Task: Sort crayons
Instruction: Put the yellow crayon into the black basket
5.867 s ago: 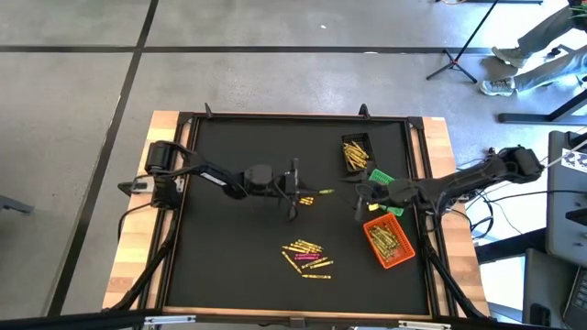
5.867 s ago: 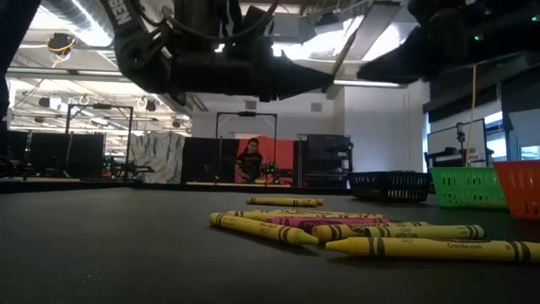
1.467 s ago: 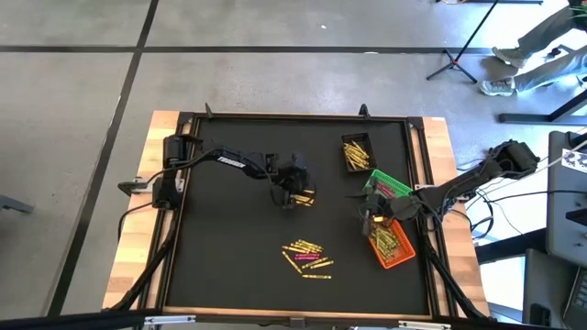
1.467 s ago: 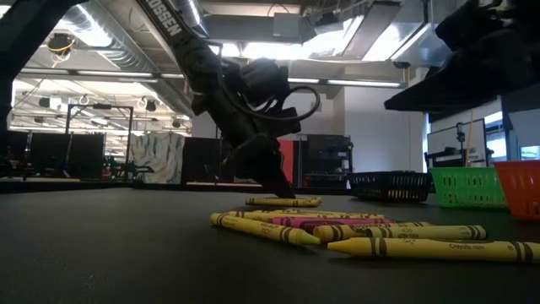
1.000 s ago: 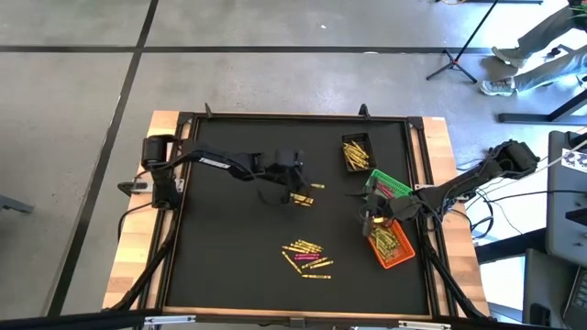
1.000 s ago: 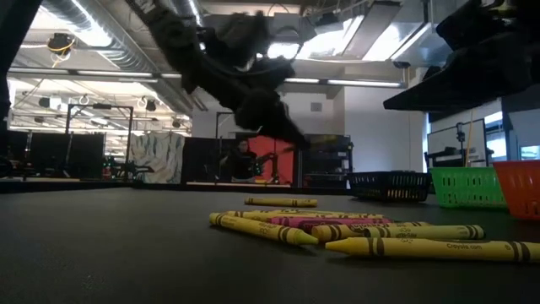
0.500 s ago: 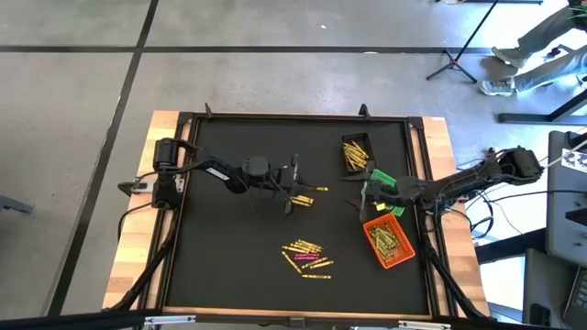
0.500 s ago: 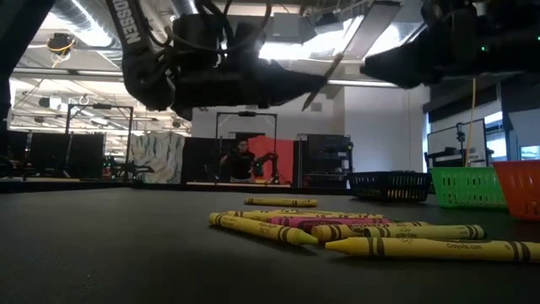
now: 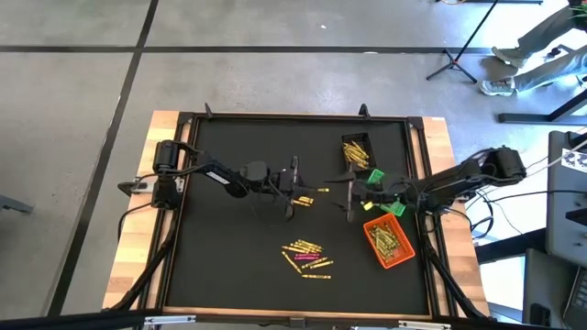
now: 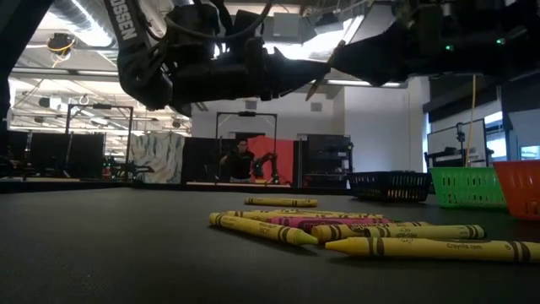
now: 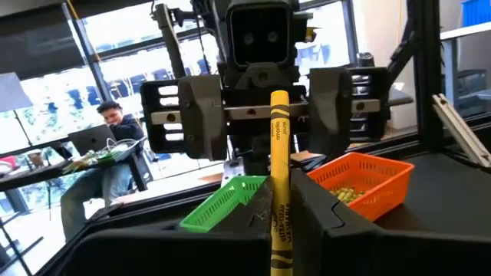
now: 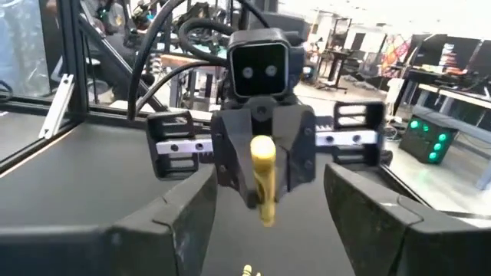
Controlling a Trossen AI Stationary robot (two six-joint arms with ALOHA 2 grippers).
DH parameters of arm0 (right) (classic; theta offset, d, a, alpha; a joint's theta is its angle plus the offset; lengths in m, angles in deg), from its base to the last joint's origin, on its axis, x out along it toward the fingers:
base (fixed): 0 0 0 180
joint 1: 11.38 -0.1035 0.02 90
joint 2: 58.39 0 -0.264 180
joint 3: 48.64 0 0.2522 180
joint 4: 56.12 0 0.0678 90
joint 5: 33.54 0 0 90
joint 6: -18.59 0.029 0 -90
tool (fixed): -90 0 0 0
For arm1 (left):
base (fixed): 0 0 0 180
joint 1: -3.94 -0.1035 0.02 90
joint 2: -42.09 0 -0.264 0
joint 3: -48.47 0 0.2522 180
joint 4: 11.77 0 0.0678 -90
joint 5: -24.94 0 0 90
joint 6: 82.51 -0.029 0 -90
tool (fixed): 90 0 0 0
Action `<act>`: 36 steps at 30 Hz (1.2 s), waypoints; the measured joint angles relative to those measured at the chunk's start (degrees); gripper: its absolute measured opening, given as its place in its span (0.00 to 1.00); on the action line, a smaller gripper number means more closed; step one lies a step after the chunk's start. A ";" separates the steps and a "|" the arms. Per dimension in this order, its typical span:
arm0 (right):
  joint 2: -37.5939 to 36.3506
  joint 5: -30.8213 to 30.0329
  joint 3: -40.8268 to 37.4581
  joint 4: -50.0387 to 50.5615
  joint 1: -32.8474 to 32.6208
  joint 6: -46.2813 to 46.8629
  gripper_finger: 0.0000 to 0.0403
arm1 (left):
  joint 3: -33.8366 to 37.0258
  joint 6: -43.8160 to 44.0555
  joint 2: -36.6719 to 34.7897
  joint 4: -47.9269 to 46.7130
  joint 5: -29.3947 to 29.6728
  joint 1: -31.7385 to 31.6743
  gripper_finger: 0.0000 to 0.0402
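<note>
Above mid-counter (image 9: pixel 229 266), the left hand (image 9: pixel 295 188) pinched a yellow crayon (image 11: pixel 278 184), facing the right hand (image 9: pixel 350 196), whose fingers stood spread; other crayons (image 9: pixel 306 258) lay toward the near edge.

Crayon pile (image 9: pixel 307 256) at table front, three bins (image 9: pixel 388 241) right, grippers (image 9: pixel 295 187) mid-table

A yellow crayon (image 11: pixel 279 184) with black lettering stands out against the dark left gripper (image 11: pixel 278 222), and the black mat (image 9: pixel 238 247) under it is framed by pale wood (image 9: pixel 138 229). On the mat, a pile of crayons (image 9: pixel 306 257) shows mostly yellow with a pink one mixed in. Three bins: orange (image 9: pixel 389 242), green (image 9: pixel 380 181) and black (image 9: pixel 357 152), the orange and black ones filled with yellow-gold sticks.
</note>
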 joint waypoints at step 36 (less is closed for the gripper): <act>-17.65 -29.99 15.94 62.72 4.15 -0.70 0.03 | -0.11 4.11 -0.07 -8.88 7.63 -1.55 0.29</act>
